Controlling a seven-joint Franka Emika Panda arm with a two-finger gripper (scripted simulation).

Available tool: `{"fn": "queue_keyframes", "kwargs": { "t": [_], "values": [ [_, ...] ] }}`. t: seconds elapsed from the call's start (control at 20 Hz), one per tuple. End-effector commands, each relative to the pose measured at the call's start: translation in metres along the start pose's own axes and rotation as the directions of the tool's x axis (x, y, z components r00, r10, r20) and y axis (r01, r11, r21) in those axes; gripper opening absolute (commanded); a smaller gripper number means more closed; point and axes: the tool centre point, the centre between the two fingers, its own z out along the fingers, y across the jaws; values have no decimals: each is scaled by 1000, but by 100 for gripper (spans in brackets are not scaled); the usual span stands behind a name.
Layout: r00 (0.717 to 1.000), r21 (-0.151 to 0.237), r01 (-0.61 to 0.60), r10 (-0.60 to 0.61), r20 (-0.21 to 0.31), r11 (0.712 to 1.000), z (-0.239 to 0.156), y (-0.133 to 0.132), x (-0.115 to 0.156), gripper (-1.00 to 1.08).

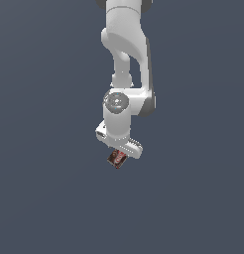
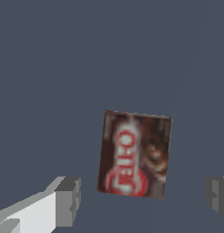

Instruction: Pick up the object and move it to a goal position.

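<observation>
1. Gripper [image 2: 141,200] is spread wide, one finger [image 2: 68,200] on each side of the box [image 2: 134,154], with clear gaps and no contact.
2. So the box is flat on the grey floor [image 2: 63,68], logo up, sitting right under the arm [image 1: 125,59].
3. Looks like pre-grasp to me: closing, lifting and carrying to the goal are all left. No goal marker visible.

One white arm [image 1: 125,74] stands over one plain grey surface [image 1: 44,188]. One box [image 2: 134,154] lies there, dark brown-red, bearing one red-and-white oval logo. The arm carries one gripper [image 2: 143,198] with two grey fingers [image 2: 68,200], both visible in the wrist view, one on either side of the box.
</observation>
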Motion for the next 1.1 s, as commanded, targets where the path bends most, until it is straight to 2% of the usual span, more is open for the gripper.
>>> {"fn": "queue_keyframes", "kwargs": {
  "t": [0.0, 0.3, 0.65, 1.05],
  "values": [
    [999, 0, -46, 46, -1, 999, 7, 1, 3, 100],
    [995, -2, -104, 104, -2, 995, 16, 3, 5, 100],
    [994, -2, -106, 106, -2, 994, 20, 3, 5, 100],
    [994, -2, -110, 110, -2, 994, 55, 4, 5, 100]
  ]
}}
